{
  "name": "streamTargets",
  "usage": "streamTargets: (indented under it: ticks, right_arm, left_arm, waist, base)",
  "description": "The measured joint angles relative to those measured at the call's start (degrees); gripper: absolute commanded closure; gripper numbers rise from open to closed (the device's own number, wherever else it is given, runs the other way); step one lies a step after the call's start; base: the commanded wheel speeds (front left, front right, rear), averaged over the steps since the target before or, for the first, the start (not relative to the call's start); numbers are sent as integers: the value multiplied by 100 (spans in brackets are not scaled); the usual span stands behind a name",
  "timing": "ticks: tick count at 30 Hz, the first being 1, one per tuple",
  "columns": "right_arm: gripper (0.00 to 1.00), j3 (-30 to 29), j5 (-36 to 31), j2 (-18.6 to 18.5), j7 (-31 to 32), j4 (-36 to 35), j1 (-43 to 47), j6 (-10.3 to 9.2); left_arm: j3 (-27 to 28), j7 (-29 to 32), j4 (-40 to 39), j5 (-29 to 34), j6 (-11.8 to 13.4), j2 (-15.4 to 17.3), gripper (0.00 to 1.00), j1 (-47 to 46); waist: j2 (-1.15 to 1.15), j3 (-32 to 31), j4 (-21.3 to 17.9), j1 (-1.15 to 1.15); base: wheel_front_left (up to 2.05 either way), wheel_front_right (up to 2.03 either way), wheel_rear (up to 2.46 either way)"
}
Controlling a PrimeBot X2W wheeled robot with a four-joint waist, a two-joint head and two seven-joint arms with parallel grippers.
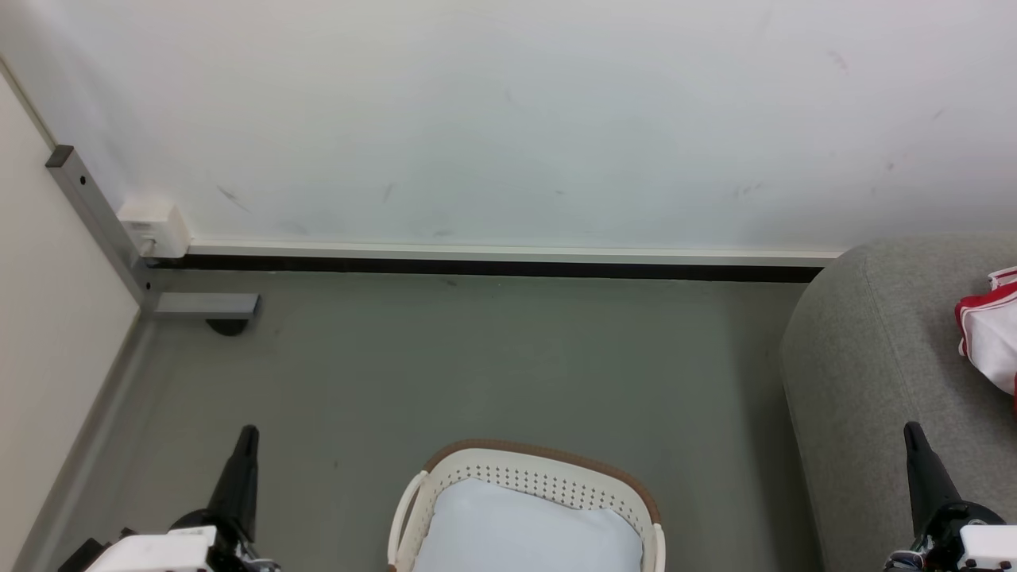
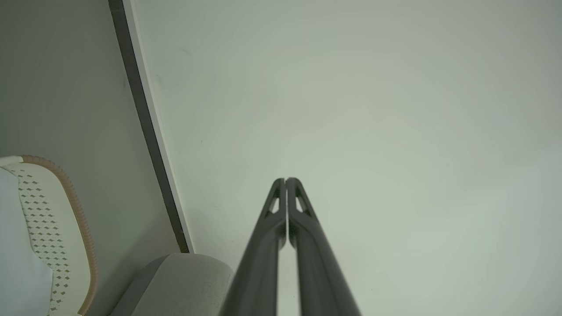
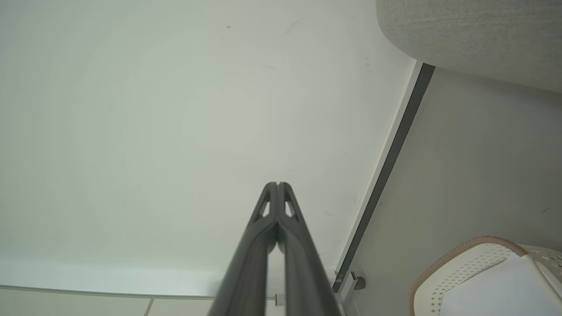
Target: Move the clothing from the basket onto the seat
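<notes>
Red-and-white soft sports garment [image 1: 991, 334] lies on the big grey fabric sofa [image 1: 874, 357], back from its rounded end; the oval cream plastic basket [image 1: 540, 454] holds a pale pad [image 1: 524, 532]. Left gripper [image 2: 286, 180], right gripper [image 3: 277, 184]: jaws pressed together, empty, so best check the basket's hidden near end

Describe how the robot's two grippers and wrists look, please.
The left gripper and the right gripper look alike: two long, dark grey fingers tapering to slim tips, with small triangular cut-outs near the tips. Behind each sits a white, boxy wrist housing.
</notes>
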Motion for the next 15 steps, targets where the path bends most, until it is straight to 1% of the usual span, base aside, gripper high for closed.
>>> streamTargets:
  ticks: [15]
  right_arm:
    - [100, -15, -9, 10, 7, 1, -1, 0]
  left_arm:
    - [0, 0, 0, 0, 0, 0, 100, 0]
  waist:
    - [0, 0, 0, 0]
  base:
    - [0, 0, 0]
